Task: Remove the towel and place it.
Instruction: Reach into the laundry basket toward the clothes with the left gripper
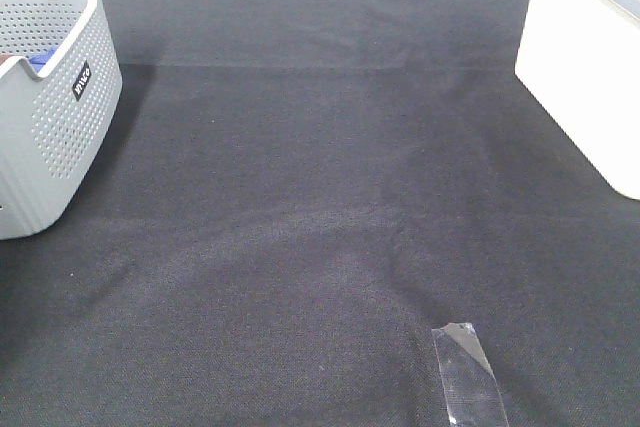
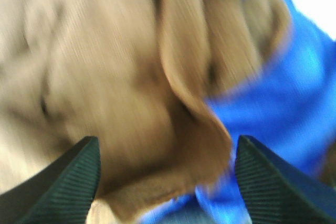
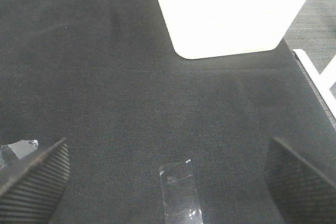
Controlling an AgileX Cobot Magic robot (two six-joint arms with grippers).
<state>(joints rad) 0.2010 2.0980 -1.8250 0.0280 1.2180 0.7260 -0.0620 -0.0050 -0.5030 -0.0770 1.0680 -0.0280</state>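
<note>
Softly heaped, the brown towel lay bunched beneath my left fingers, which stood apart and empty, partly over a blue cloth (likely inside the grey laundry basket). It looked plush, light and floppy, and I judged the raised fold between them the best hold. Crumpled so, it showed no long axis or heading. My right fingers stood apart over the black worktop.

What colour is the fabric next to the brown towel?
Bright blue fabric, best seen in the left wrist view, beside the towel.
</note>
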